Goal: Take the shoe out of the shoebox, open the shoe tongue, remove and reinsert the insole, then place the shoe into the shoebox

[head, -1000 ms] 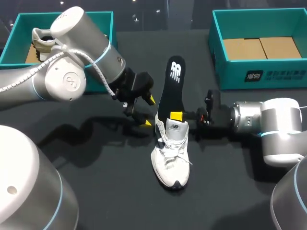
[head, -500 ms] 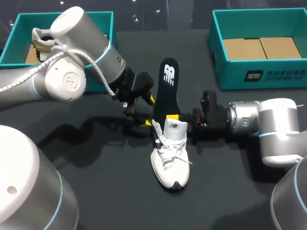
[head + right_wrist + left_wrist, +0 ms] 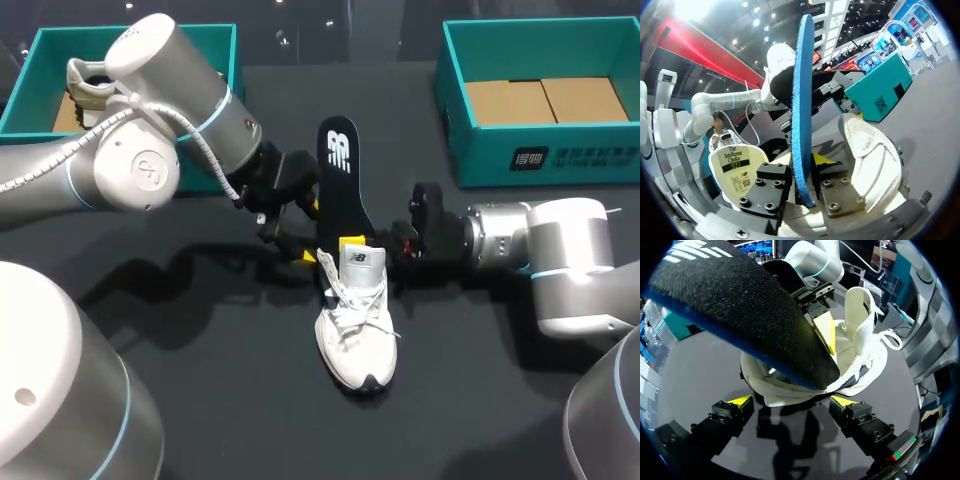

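Shoe (image 3: 355, 330): standing on the table (image 3: 470, 380).
Insole (image 3: 340, 180): within 1 s we have slid it toward the heel opening and tilted it leftward; reinsertion has begun, we judge.
Right gripper (image 3: 352, 243): clamped on the insole's lower end.
Left gripper (image 3: 309, 232): fingers apart, flanking the heel.

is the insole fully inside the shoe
No, most of the insole sticks up out of the shoe, gripped by the right tool.
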Available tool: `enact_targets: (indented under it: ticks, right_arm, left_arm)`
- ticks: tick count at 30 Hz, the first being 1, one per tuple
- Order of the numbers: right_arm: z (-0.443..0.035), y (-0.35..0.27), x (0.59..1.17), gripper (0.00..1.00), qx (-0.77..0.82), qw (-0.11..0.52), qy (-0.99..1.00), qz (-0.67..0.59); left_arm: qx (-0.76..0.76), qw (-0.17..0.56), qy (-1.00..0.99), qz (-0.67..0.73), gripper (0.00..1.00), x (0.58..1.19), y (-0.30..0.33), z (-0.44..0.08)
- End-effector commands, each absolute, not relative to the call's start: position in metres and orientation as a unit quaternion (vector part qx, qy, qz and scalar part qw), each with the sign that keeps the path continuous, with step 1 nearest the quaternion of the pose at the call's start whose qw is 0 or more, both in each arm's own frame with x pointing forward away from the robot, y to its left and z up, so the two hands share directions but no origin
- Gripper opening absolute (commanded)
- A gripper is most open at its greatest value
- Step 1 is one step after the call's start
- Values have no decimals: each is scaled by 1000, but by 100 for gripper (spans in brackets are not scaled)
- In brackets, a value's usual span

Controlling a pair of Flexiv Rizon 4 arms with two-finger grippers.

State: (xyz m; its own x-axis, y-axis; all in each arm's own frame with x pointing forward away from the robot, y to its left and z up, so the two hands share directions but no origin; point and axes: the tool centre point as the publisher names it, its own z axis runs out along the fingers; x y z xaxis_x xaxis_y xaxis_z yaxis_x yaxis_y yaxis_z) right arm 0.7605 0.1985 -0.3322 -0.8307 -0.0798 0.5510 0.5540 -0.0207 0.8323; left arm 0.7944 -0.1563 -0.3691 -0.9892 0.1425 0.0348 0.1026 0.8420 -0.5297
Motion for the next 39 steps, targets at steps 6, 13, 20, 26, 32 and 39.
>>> enact_targets:
  ticks: [6, 13, 20, 26, 32, 39]
  right_arm:
    - [-320, 195, 761, 27, -175, 213, -673, -687]
    - [-314, 194, 765, 28, -169, 207, -680, -683]
    - [-310, 195, 770, 27, -167, 205, -688, -676]
    - [-305, 200, 774, 24, -166, 202, -698, -667]
    - [-302, 204, 777, 0, -170, 196, -704, -661]
    - [-322, 191, 771, 0, -193, 214, -679, -675]
  left_arm:
    - [-64, 36, -959, 273, 100, 795, -157, -370]
    - [-64, 36, -959, 273, 100, 795, -157, -370]
    - [-64, 36, -959, 273, 100, 795, -157, -370]
    - [-64, 36, -959, 273, 100, 795, -157, -370]
    - [-64, 36, -959, 273, 100, 795, -157, -370]
    - [-64, 36, -959, 273, 100, 795, -157, -370]
